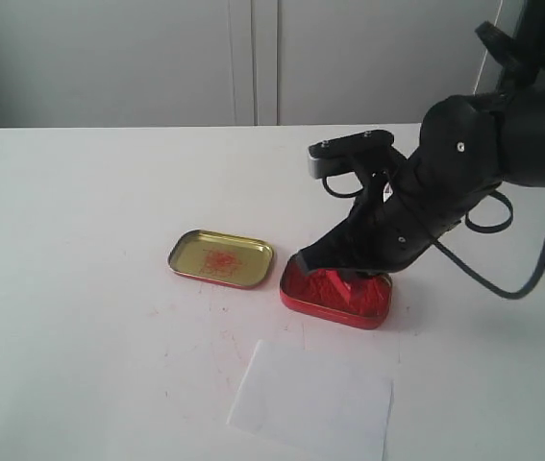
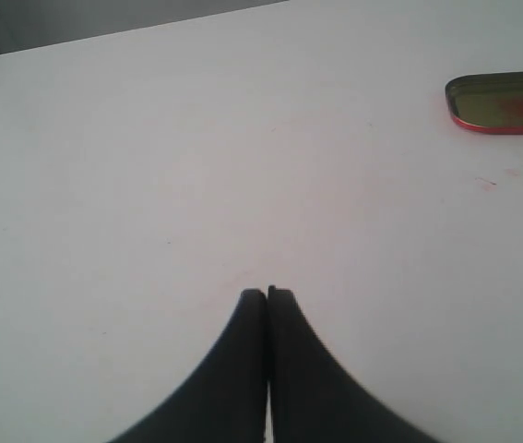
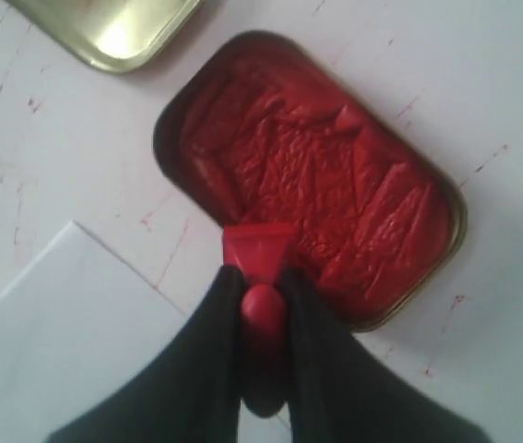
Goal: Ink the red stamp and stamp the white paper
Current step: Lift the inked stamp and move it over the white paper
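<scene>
A white table (image 1: 80,240) stands before pale cabinet panels (image 1: 253,58), its top marked with small red specks. The red stamp (image 3: 259,251) is at the open ink tin (image 1: 334,309), on the tin's side that faces the paper. Its flat block base sits at the rim, over the edge of the wrinkled red ink paste (image 3: 326,175); whether the base presses into the paste cannot be told. The right gripper (image 3: 261,277) has the stamp clamped by its short knob, one black finger on each side, and in the exterior view it reaches steeply down onto the tin from the right. The tin is a rounded red rectangle, filled nearly to the rim. Just beside it, to the left in the exterior view, lies a shallow gold lid (image 1: 243,271), inner side up, with red smears in its middle. The white paper (image 1: 312,401) lies flat on the table near the tin but apart from it, toward the front edge of the exterior view, and its visible face is plain. The left gripper (image 2: 267,295) is well off to the side above bare table, its jaws pressed together with nothing between them; an end of the lid shows at the edge of its wrist view.
</scene>
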Controlling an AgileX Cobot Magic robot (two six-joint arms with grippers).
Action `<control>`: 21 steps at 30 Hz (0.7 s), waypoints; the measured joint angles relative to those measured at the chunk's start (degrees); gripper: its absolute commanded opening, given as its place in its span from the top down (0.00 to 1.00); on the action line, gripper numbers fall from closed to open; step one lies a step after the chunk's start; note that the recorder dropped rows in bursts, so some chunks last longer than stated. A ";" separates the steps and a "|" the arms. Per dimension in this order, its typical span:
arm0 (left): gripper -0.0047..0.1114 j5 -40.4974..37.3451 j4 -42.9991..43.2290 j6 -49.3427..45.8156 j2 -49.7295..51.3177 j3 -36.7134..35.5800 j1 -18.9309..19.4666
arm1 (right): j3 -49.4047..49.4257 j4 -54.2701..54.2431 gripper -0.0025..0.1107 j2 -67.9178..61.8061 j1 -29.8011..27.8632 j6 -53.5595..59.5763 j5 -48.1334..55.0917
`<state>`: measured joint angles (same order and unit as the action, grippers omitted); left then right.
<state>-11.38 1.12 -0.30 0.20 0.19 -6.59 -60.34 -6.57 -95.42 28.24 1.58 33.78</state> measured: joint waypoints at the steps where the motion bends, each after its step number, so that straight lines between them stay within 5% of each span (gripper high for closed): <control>1: 0.96 0.00 0.00 0.00 0.00 0.00 0.00 | 0.83 0.00 0.98 0.63 0.51 -0.11 0.00; 21: 0.96 0.00 0.00 0.00 0.00 0.00 0.00 | 6.91 3.98 0.98 3.57 16.09 -11.78 0.02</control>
<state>-11.38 1.12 -0.30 0.20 0.19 -6.59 -53.43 -2.59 -91.86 44.33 -10.21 33.79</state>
